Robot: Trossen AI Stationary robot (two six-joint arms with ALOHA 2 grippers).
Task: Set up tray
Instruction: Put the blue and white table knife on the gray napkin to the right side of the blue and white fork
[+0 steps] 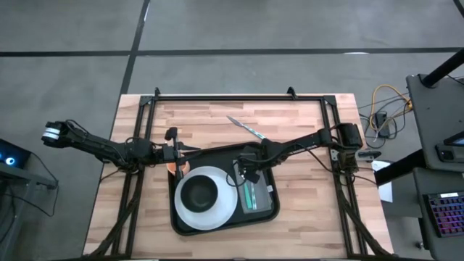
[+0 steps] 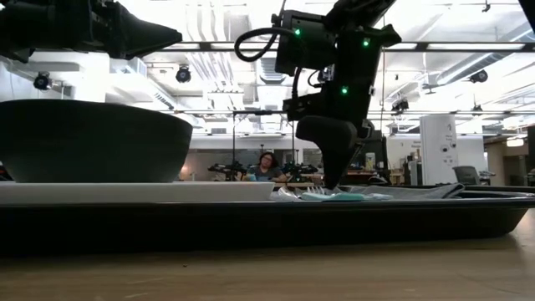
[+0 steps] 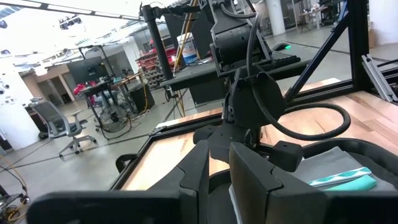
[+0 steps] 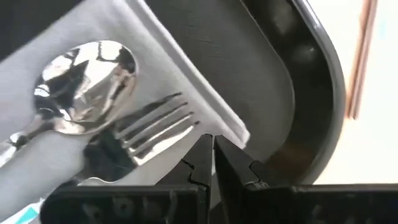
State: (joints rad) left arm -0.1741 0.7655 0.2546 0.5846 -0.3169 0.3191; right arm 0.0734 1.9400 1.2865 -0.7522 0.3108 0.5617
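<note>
Closed right claw (image 4: 212, 163) over shiny spoon (image 4: 87, 78), fork (image 4: 155, 127), grey napkin (image 4: 37, 93).

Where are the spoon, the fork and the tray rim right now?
spoon (image 4: 87, 78), right wrist view, on its shiny bowl.
fork (image 4: 163, 121), right wrist view, on its tines, over the grey napkin.
tray (image 4: 320, 87), right wrist view, on its raised black rim.

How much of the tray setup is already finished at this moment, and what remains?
Mostly done: the tray holds a white plate with a dark bowl, plus a napkin carrying a spoon and fork. In hand: the right end effector, fingers together, is over the napkin's corner. Left: a knife lies on the table outside the tray. The left end effector waits at the tray's far left corner.
</note>
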